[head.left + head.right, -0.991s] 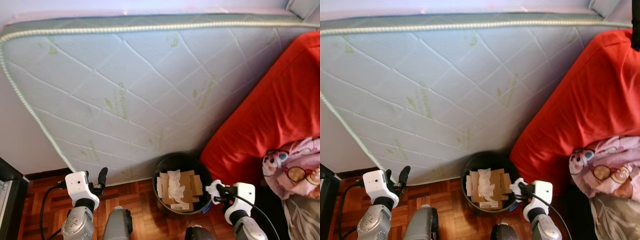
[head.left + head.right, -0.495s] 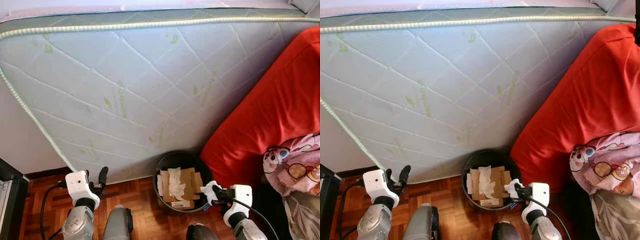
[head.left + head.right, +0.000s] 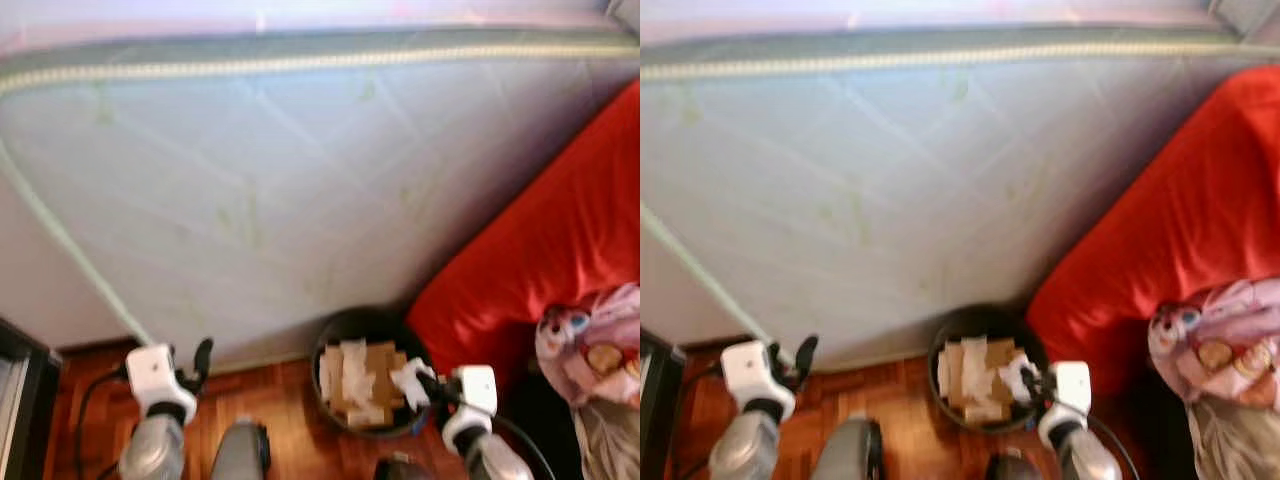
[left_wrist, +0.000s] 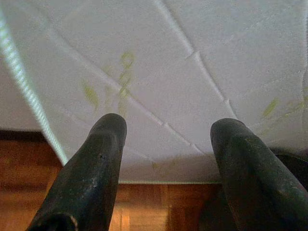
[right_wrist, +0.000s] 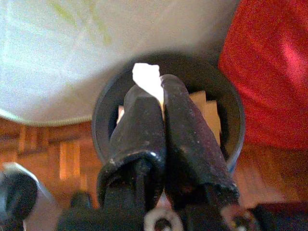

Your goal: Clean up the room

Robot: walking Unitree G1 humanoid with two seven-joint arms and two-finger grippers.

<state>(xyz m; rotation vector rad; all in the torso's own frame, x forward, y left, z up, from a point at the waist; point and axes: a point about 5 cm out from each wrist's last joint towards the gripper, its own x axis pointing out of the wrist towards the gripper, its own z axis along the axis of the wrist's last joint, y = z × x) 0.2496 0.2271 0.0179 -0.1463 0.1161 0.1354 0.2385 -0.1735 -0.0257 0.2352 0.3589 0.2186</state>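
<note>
A round black waste bin (image 3: 350, 325) stands on the wooden floor against the mattress, with cardboard pieces (image 3: 378, 362) and white tissue (image 3: 352, 368) inside. My right gripper (image 3: 418, 383) hovers at the bin's right rim, shut on a scrap of white tissue (image 5: 147, 77) that sticks out beyond its fingertips. In the right wrist view the bin (image 5: 107, 103) lies straight ahead under the fingers (image 5: 185, 130). My left gripper (image 3: 203, 357) is low at the left, open and holding nothing, pointing at the mattress (image 4: 202, 62).
A pale quilted mattress (image 3: 280, 190) leans against the wall behind the bin. A red cushion or sofa (image 3: 540, 250) rises at the right, with a pink patterned cloth (image 3: 590, 345) on it. Dark furniture (image 3: 15, 400) stands at the far left on parquet floor (image 3: 285, 405).
The view has shifted slightly and blurred. My right gripper with the tissue has moved left, from beside the bin to over its right rim. The left gripper stays put.
</note>
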